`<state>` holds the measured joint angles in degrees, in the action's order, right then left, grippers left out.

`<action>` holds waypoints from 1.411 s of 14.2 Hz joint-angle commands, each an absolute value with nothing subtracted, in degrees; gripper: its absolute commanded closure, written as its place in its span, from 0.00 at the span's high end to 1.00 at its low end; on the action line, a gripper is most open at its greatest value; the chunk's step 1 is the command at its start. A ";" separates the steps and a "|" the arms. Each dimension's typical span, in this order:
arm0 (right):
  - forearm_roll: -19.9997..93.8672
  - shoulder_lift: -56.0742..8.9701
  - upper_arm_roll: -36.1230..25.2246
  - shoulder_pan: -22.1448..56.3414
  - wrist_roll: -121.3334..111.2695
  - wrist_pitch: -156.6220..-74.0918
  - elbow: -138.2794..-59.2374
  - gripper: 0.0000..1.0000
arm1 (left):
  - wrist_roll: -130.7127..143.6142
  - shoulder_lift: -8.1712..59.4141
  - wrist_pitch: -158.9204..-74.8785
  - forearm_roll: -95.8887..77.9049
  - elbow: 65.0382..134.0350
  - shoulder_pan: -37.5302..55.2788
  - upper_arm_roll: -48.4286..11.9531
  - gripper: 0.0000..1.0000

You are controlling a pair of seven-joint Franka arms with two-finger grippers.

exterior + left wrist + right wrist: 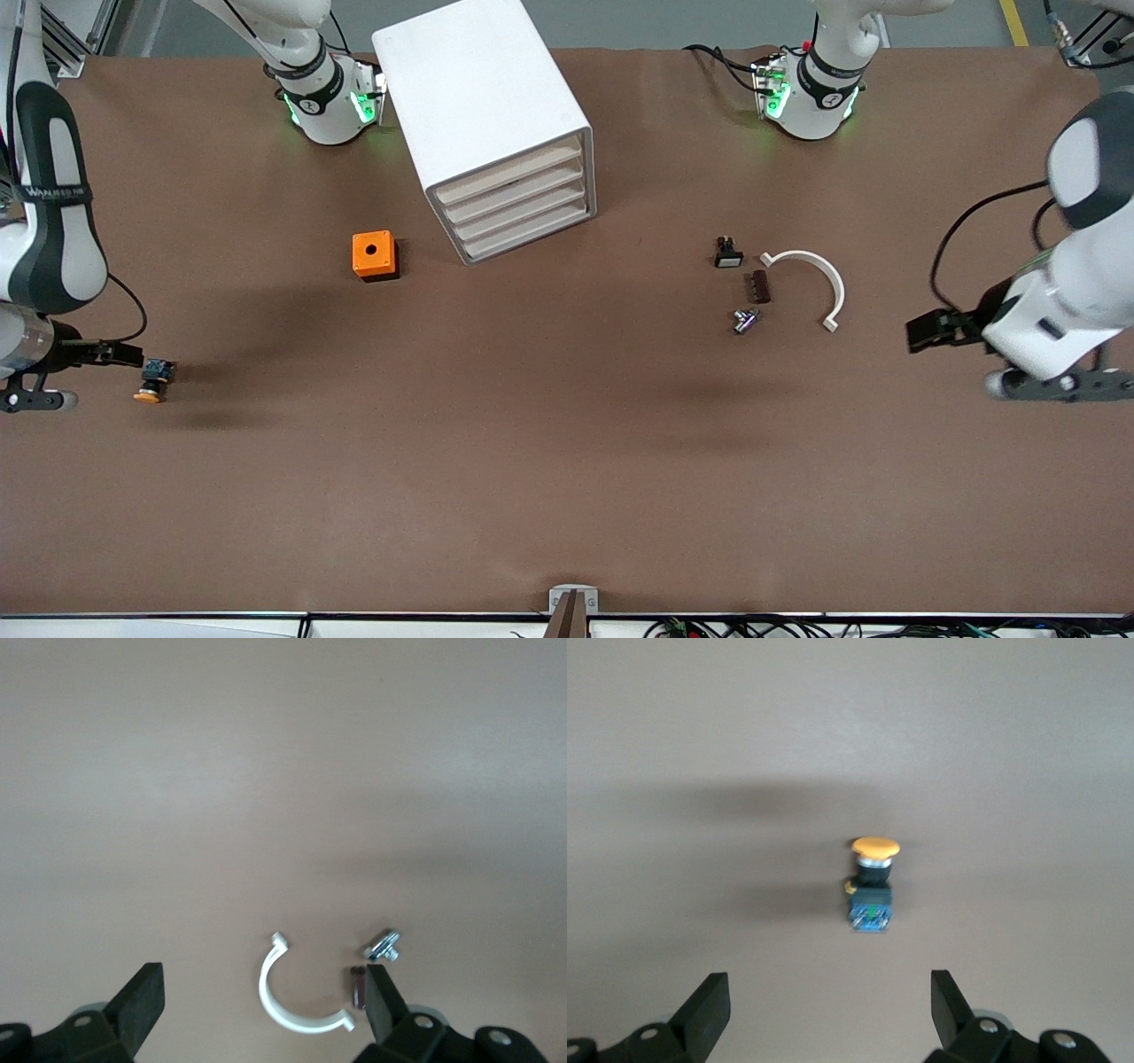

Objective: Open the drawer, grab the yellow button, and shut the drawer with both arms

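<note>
The button [152,381] lies on its side on the brown surface [532,425], close to the edge at my right arm's end and well away from the edge nearest the front camera. It is very small, with a round orange cap, a black middle and a bluish rear block. Its cap points toward the front camera.

The drawer unit [496,133] is a white cabinet that stands near the edge where my arm bases are, set at an angle. Its four pale drawers are all closed.
</note>
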<state>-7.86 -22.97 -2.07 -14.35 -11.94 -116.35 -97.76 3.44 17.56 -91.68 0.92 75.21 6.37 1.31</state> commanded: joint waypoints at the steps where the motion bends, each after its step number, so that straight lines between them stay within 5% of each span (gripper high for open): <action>1: -5.90 -18.12 -2.11 -11.96 -8.80 -111.29 -99.23 1.00 | 3.60 12.84 -88.34 2.11 77.08 7.21 2.02 1.00; 14: -0.97 -6.16 -2.02 -4.22 -0.01 -98.44 -98.88 1.00 | 4.75 5.80 -84.38 0.35 77.96 2.99 -1.76 1.00; 20: -0.97 -4.66 -2.11 -3.43 -0.09 -86.93 -85.54 1.00 | 4.83 5.89 -84.38 0.61 78.31 2.90 -1.76 1.00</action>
<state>-1.41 -4.40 -1.77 -3.73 -0.46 -89.94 -90.92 4.40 7.00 -84.40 0.57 77.24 3.89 -0.90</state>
